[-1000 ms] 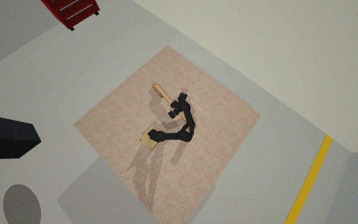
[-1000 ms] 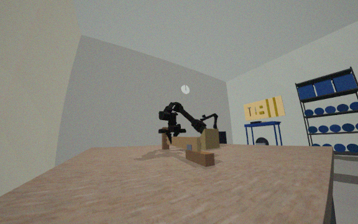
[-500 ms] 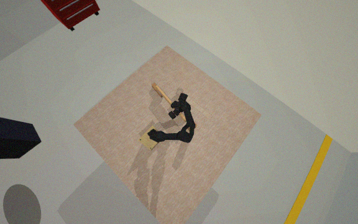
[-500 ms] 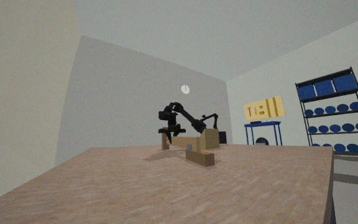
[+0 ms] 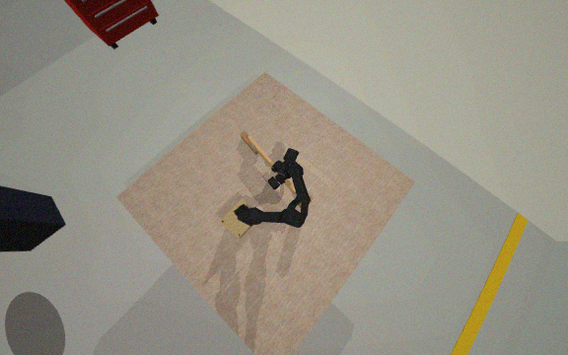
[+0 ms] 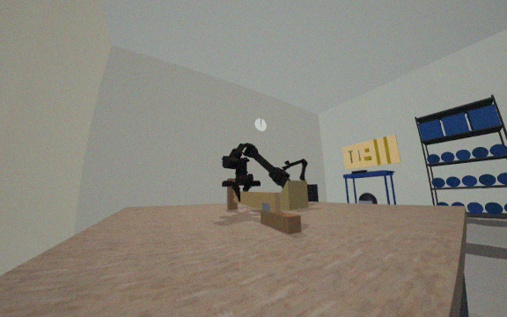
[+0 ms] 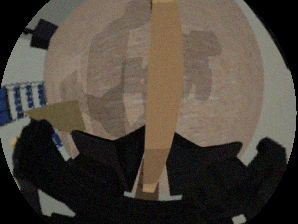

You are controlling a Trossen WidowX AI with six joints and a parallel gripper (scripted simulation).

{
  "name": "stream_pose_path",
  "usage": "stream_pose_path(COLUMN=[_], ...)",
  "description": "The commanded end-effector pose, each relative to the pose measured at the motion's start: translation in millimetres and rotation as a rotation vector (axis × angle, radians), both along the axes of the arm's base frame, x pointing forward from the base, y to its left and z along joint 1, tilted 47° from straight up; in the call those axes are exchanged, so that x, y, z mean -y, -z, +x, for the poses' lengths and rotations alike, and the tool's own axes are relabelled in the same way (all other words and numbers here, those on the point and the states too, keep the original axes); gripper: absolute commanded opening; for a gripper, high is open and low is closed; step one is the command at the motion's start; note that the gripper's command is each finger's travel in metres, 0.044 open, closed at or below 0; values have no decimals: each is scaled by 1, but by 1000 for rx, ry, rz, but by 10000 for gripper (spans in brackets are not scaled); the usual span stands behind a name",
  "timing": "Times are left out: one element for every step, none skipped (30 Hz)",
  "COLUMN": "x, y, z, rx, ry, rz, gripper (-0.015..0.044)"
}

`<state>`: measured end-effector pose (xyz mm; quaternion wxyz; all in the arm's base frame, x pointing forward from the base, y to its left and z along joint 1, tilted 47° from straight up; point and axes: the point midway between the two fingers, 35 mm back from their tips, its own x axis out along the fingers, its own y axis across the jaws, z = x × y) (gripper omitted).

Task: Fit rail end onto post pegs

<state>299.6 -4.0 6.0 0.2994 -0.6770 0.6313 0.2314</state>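
The long light wooden rail [image 5: 265,158] [image 6: 259,198] [image 7: 164,80] is held by my gripper [image 5: 277,174] [image 7: 155,127], which is shut on it. The rail looks close to level and clear of the table along its length. Its far end is over the low brown footboard block [image 6: 280,221] [image 5: 244,134]; the grey bracket [image 6: 266,207] shows in front of the rail there, so the seating cannot be told. The short brown post [image 6: 231,201] stands at the other end. The fingers and arm hide the joint between rail and post; the pegs and holes are not visible.
The arm's tan base block [image 6: 296,195] [image 5: 232,224] stands on the table [image 5: 190,187] [image 6: 170,264], to one side of the rail. The black arm bends over the rail's post end in the top view. Shelves and a blue bench stand beyond the table.
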Motion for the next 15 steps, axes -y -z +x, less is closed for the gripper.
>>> stream_pose_path(x=[0, 0, 1, 1, 1, 1, 2, 2, 2, 2, 3, 3, 3, 3, 3], y=[-2, -2, -2, -2, -2, -3, -3, -3, -3, -3, -4, -4, -4, -4, -5], z=[0, 0, 0, 0, 0, 0, 0, 0, 0, 0, 0, 0, 0, 0, 0], rx=[0, 0, 0, 0, 0, 0, 0, 0, 0, 0, 0, 0, 0, 0, 0], ry=[-8, -8, -8, -8, -8, -8, -8, -8, -8, -8, -8, -8, -8, -8, -8], rz=[-1, -1, -1, -1, -1, -1, -1, -1, -1, -1, -1, -1, -1, -1, -1], gripper=[0, 0, 0, 0, 0, 0, 0, 0, 0, 0, 0, 0, 0, 0, 0])
